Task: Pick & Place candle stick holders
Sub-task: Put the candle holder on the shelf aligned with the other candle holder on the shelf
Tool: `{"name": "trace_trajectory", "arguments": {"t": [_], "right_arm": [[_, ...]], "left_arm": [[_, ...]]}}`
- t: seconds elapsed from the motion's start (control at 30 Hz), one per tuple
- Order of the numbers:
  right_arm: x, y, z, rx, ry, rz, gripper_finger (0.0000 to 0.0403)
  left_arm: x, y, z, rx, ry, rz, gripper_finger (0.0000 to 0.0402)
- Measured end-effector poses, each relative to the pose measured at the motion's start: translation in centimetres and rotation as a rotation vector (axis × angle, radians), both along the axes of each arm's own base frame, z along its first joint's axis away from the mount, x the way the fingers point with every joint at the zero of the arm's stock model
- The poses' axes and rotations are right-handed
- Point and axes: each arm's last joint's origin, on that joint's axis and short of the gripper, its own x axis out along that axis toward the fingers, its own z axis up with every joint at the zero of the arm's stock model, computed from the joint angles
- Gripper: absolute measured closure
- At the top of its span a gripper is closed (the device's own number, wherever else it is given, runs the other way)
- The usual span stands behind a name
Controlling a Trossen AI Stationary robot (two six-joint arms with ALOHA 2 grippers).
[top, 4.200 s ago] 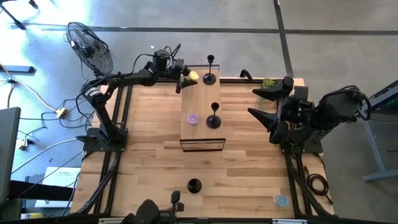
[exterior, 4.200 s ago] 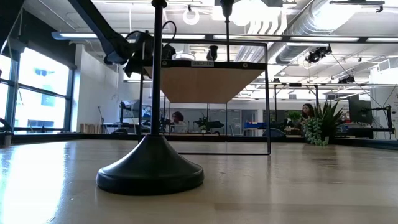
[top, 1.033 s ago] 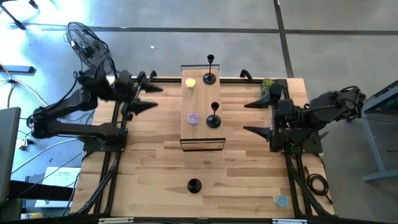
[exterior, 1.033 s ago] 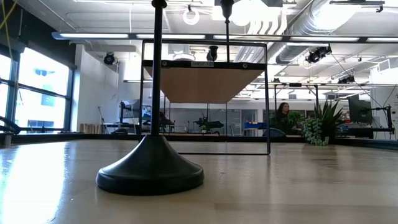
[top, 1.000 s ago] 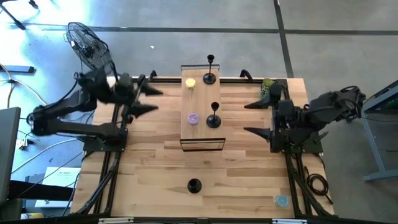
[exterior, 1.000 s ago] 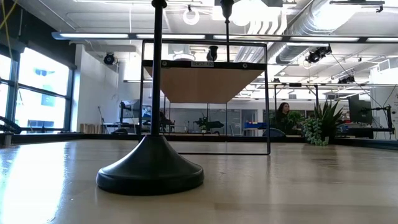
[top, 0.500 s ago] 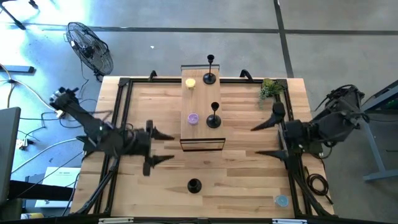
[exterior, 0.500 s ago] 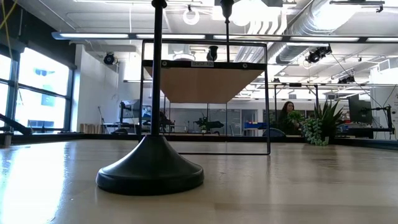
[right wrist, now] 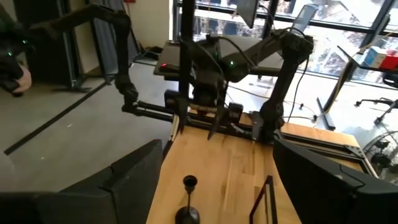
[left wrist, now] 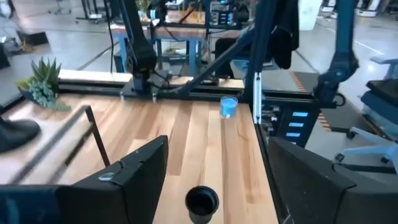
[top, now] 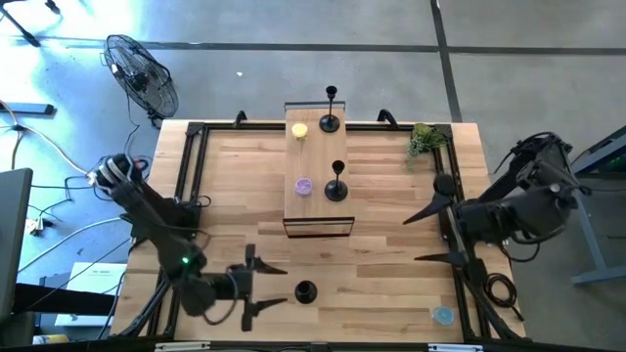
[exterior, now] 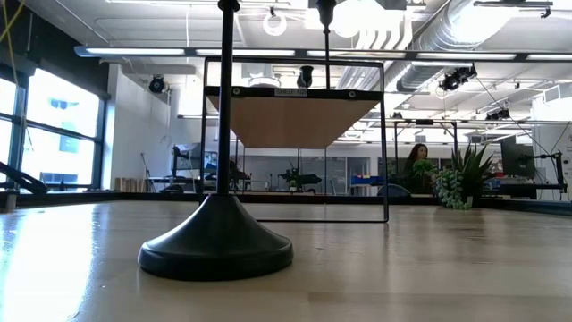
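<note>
The butcher-block table is ringed by a black frame, and a raised wooden shelf on thin black legs stands at its far middle. One candle stick holder stands on the shelf beside a purple disc; a second holder stands at the shelf's far edge, just right of a yellow object on the shelf's far end. The third holder stands on the near middle of the table. The left gripper hovers just left of it, fingers spread wide with nothing between them. The right gripper hangs over the table's right side, also spread and empty. A green plant sprig sits at the far right corner, and a small blue object, perhaps a cap, at the near right. Beyond lies grey floor with a standing fan; a person sits in the workshop behind.
</note>
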Motion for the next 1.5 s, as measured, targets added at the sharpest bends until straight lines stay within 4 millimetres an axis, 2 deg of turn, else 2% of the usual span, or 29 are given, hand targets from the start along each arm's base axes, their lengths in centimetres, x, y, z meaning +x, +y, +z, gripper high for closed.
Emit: {"name": "trace_trajectory", "arguments": {"t": [0.13,0.3,0.73,0.97,1.5], "right_arm": [[0.0,0.5,-0.2,-0.001,0.009,0.021,0.0100],[0.4,1.6,-0.7,-0.004,0.035,0.070,0.0100],[0.9,2.1,-0.9,0.043,0.051,0.074,0.0100],[0.9,2.2,-0.9,0.045,0.054,0.085,0.0100],[0.9,2.2,-0.8,0.050,0.050,0.087,0.0100]], "left_arm": [[1.0,-1.1,-2.3,-0.037,0.042,0.019,0.0150],[1.8,-1.8,-4.1,-0.075,0.055,0.059,0.0161],[2.5,-2.5,-6.1,-0.040,0.074,0.106,0.0163],[3.6,-2.1,-7.3,-0.029,0.088,0.148,0.0163],[4.3,-1.5,-7.6,-0.052,0.136,0.089,0.0163]]}}
